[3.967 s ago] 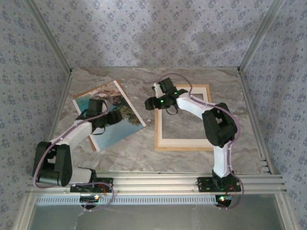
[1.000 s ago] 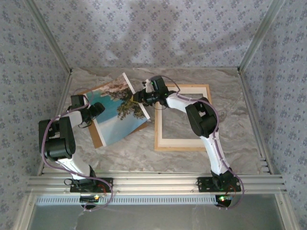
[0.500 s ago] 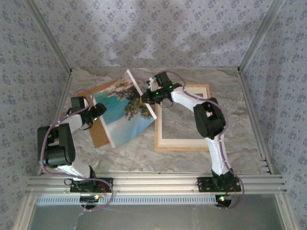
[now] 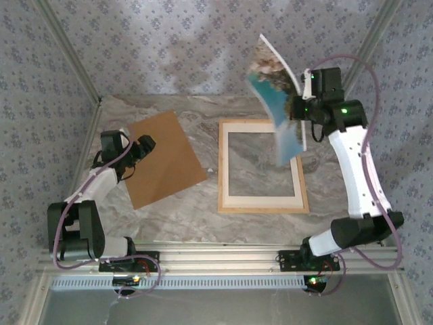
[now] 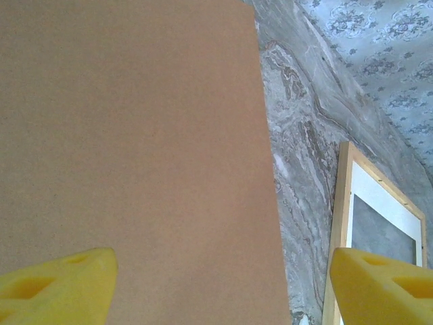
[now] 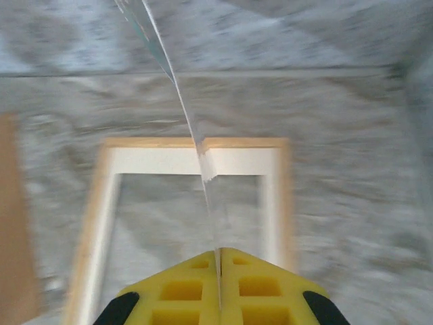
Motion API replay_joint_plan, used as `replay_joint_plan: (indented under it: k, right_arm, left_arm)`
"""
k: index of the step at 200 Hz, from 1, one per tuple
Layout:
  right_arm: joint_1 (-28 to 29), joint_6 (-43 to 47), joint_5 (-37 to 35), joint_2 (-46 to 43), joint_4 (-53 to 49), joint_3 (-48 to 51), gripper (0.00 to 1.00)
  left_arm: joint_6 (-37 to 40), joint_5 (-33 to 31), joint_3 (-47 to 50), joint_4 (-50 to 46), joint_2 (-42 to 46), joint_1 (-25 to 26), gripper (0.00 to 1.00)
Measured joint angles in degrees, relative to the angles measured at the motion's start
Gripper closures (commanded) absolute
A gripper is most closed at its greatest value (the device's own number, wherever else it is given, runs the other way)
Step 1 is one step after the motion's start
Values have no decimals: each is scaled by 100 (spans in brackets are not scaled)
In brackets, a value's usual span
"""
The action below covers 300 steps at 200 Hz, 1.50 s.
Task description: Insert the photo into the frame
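— How does the right arm stand?
— Reaching tall. The right gripper (image 4: 298,108) pinches the photo (image 4: 274,101) by one edge, in the air above the frame (image 4: 262,202).
— And the left?
— Low, with the left gripper (image 4: 144,146) spread wide at the edge of the brown board (image 4: 166,162), holding nothing. The right wrist view is blurred.

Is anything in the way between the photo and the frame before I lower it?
Nothing visible. The right gripper holds the photo in the air over the frame, whose opening shows bare tabletop; the brown backing board lies apart to its left.
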State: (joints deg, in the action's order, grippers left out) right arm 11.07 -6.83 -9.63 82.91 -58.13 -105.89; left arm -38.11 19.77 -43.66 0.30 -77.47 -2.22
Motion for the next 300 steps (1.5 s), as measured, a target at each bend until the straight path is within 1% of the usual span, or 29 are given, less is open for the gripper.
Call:
replay_joint_plan:
  k: [15, 34, 48, 64, 80, 100, 128, 156, 199, 253, 300]
  right_arm:
    - [179, 107, -1005, -76, -271, -160, 100]
    - [584, 160, -1921, 4, -507, -129, 100]
    - [876, 149, -2240, 179, -564, 79, 100]
    - [1106, 96, -2319, 501, -581, 476, 100]
    - [1290, -74, -2269, 1025, -601, 898, 100]
    - [1499, -256, -2033, 1685, -560, 1325, 100]
    - [1838, -437, -1585, 2157, -442, 1626, 100]
    - [2057, -586, -1108, 2188, -195, 1779, 100]
    - [2181, -758, -476, 2188, 221, 2044, 100]
    - [2371, -844, -153, 2188, 540, 2070, 100]
    - [2430, -892, -44, 2203, 706, 2070, 100]
  left_arm:
    - [0, 0, 0, 0, -31, 4, 17]
    - [0, -2, 0, 0, -44, 4, 17]
    - [2, -2, 0, 0, -48, 9, 17]
    - [2, -2, 2, 0, -50, 9, 17]
    - [4, -2, 7, 0, -57, 9, 17]
    - [4, -2, 26, -4, -59, 9, 17]
    - [7, -2, 66, -2, -59, 9, 17]
    - [7, -2, 131, -2, -59, 9, 17]
    - [7, -2, 149, 0, -59, 9, 17]
    - [7, -2, 157, 4, -59, 9, 17]
    - [7, -2, 184, 42, -63, 9, 17]
